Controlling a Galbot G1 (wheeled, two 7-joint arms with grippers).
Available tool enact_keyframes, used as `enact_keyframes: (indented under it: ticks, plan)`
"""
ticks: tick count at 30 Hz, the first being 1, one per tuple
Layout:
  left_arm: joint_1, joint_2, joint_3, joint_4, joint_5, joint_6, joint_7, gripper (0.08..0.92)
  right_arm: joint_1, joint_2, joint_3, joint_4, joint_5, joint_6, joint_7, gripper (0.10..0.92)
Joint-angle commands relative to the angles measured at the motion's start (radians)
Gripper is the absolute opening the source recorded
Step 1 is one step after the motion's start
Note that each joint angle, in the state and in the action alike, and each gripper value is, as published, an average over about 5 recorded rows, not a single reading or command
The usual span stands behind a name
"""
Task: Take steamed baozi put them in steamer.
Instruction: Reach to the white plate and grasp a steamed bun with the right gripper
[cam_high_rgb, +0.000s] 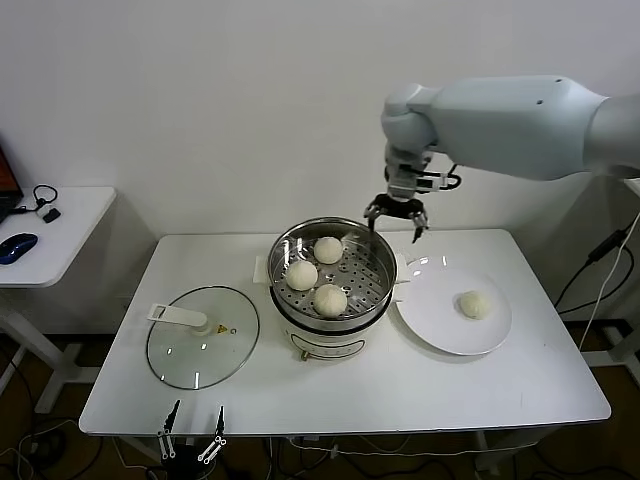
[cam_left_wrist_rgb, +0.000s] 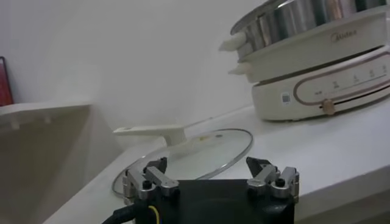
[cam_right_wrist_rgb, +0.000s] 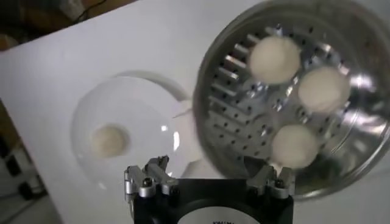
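R gripper (cam_high_rgb: 397, 213) empty, fingers apart, hovering above far rim of steamer (cam_high_rgb: 374, 299); 3 baozi (cam_high_rgb: 329, 299) on its perforated tray, 4th baozi (cam_high_rgb: 474, 304) on white plate (cam_high_rgb: 435, 325). L gripper (cam_high_rgb: 193, 438) parked at table's front edge, fingers apart

Head high — right wrist near steamer (cam_high_rgb: 330, 278)

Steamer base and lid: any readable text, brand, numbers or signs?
Grey brand mark on the cream-white electric steamer base, upper band: Midea.
Small labels above its knob: too small to read.
Yellow triangular sign on the round glass lid: symbol not legible.
White marking on the right gripper housing: cut off, unreadable.
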Motion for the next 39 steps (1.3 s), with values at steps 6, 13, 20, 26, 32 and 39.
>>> enact_keyframes:
  ticks: [6, 13, 20, 26, 32, 39]
  plan:
    - [-0.006, -0.003, 0.003, 0.011, 0.012, 0.0, 0.0, 0.823, 0.003, -0.266, -0.216, -0.024, 0.21, -0.444, -0.014, 0.823]
    - [-0.008, -0.004, 0.001, 0.021, 0.014, 0.0, -0.001, 0.823, -0.19, -0.373, -0.074, -0.157, 0.201, -0.486, -0.011, 0.823]
    - [-0.013, -0.008, -0.002, 0.031, 0.019, -0.001, -0.003, 0.823, -0.442, -0.381, 0.203, -0.329, 0.042, -0.426, -0.023, 0.823]
    - [-0.011, -0.01, -0.006, 0.038, 0.02, 0.001, -0.003, 0.823, -0.566, -0.322, 0.339, -0.44, -0.023, -0.395, -0.032, 0.823]
    - [-0.009, -0.01, -0.011, 0.047, 0.02, 0.0, -0.004, 0.823, -0.636, -0.28, 0.405, -0.539, -0.076, -0.373, -0.034, 0.823]
    - [-0.011, -0.006, -0.013, 0.057, 0.026, 0.003, -0.003, 0.823, -0.713, -0.27, 0.482, -0.572, -0.116, -0.37, -0.034, 0.823]
